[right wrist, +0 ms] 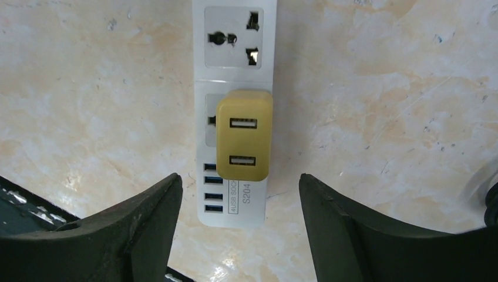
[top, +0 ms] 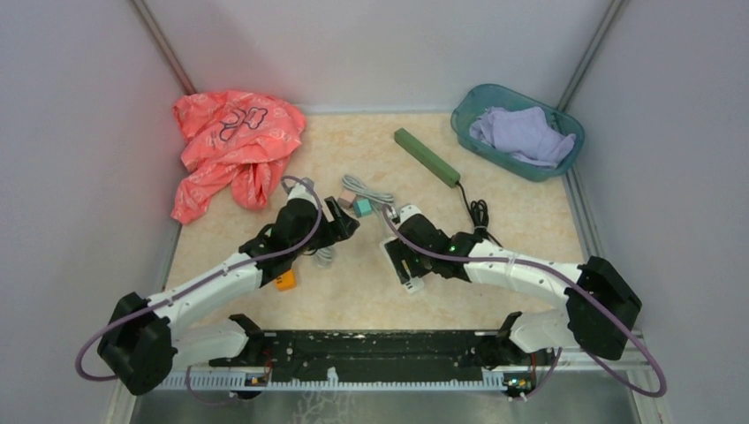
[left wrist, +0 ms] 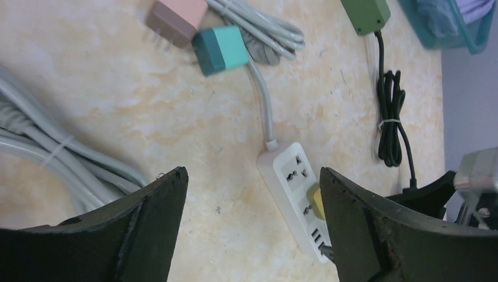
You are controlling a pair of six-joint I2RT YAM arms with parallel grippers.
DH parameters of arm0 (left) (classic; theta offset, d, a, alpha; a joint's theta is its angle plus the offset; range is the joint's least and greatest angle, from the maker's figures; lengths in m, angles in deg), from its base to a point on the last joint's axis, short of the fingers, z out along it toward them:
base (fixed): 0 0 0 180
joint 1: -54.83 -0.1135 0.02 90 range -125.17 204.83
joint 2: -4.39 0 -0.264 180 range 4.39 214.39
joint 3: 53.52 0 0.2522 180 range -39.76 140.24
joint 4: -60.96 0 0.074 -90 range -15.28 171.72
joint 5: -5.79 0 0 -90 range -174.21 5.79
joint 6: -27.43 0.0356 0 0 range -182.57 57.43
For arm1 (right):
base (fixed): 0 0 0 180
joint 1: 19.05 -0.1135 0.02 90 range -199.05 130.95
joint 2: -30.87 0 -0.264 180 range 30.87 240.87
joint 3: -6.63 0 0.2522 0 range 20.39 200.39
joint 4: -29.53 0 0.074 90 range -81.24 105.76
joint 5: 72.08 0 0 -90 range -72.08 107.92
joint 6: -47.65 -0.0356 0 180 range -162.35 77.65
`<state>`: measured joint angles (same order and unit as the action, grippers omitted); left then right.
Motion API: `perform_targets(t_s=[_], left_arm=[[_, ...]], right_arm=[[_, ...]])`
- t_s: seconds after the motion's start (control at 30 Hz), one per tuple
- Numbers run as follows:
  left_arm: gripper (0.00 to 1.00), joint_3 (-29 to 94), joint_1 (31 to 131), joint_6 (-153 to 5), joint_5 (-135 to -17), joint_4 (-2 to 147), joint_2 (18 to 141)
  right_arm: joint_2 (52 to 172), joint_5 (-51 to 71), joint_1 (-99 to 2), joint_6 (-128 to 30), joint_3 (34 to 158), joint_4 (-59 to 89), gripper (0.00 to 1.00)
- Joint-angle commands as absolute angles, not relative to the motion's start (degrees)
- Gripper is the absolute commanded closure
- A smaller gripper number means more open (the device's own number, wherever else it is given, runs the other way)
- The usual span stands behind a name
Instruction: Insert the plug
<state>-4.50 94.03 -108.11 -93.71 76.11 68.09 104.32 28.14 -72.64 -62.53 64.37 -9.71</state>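
Right gripper [right wrist: 241,182]: black fingers spread apart, one on each side of the strip's near end, gripping nothing.
Yellow plug [right wrist: 244,135]: seated in the second socket of the white power strip [right wrist: 229,59], two USB ports facing up, touching neither finger.
Left gripper [left wrist: 252,173]: fingers wide apart over bare tabletop, nothing between them; the strip lies just beyond its right finger.
Edges: walls close the table [top: 353,300] on the left, back and right; a black rail [top: 371,344] with both arm bases runs along the near edge.
Open room: bare tabletop between the two forearms and the rail, and to the right of the strip.
Centre clutter: pink adapter [left wrist: 176,17] touching teal adapter [left wrist: 220,50], beside a grey cable bundle [left wrist: 258,23]; the strip's own grey lead runs up to it.
Left side: grey cable coil [left wrist: 47,147] near the left finger; orange block [top: 284,281] under the left forearm.
Back right: green power strip [top: 427,156] lying diagonally, its black cord [top: 478,215] bundled near the right wrist.
Corners: pink cloth [top: 231,146] back left; teal basket [top: 459,119] holding a lavender cloth [top: 521,134] back right.
Surface: pale, marble-patterned, matte.
Room: plain grey-white panels with metal corner strips.
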Motion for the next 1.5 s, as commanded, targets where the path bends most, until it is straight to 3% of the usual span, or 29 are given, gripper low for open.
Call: perform_targets(t_s=[0.0,0.33,0.7,1.27,1.47], left_arm=[[0.1,-2.16,93.47,-102.69,-101.66,84.19,63.43],[0.04,-3.66,93.11,-97.67,-108.73,86.78,56.04],[0.04,-9.29,93.15,-94.74,-112.59,80.82,55.16],[0.04,-17.7,93.37,-88.1,-110.98,72.35,46.9],[0.04,-18.66,94.01,-87.73,-112.14,72.5,45.32]], right_arm=[[103.78,26.89,-74.16,-63.36,62.51,-5.12,0.27],[110.47,28.73,-74.86,-65.53,61.72,-1.5,0.31],[114.91,36.1,-69.42,-64.4,64.9,0.52,0.58],[136.59,29.07,-52.55,-42.44,85.08,9.02,0.61],[139.12,26.73,-51.31,-40.75,88.95,7.49,0.55]])
